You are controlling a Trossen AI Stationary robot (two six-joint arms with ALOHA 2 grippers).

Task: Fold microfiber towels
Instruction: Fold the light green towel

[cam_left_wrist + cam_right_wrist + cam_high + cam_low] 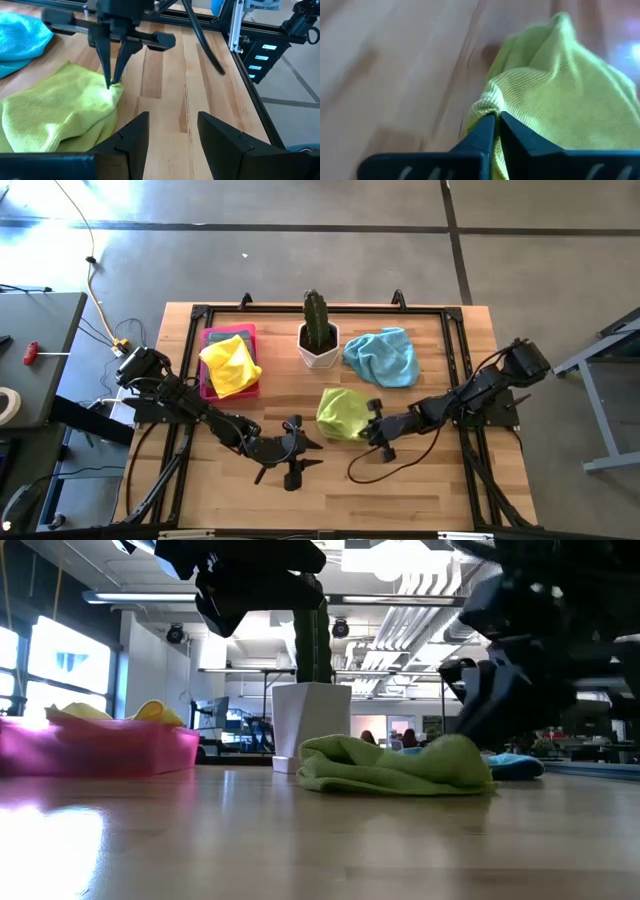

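Observation:
A crumpled lime green microfiber towel (342, 413) lies on the wooden table near its middle. My right gripper (372, 425) reaches in from the table's right and is shut on the towel's right edge. My left gripper (312, 452) hovers open just left of and nearer than the towel, with nothing between its fingers (131, 142). A light blue towel (383, 357) lies bunched at the far right. A yellow towel (230, 365) rests on folded cloths in the pink tray (208, 337). My right gripper pinches a bunched bit of the lime towel's right edge (487, 106) between its two fingers (114, 70). The fingers slant down from the table's right. How many layers are caught, I cannot tell. The towel's body (55, 115) lies slack on the table.
A cactus in a white pot (319, 340) stands at the far middle, just behind the lime towel. A black frame (460, 380) runs along the table's edges. Bare wood (400, 490) lies along the near side.

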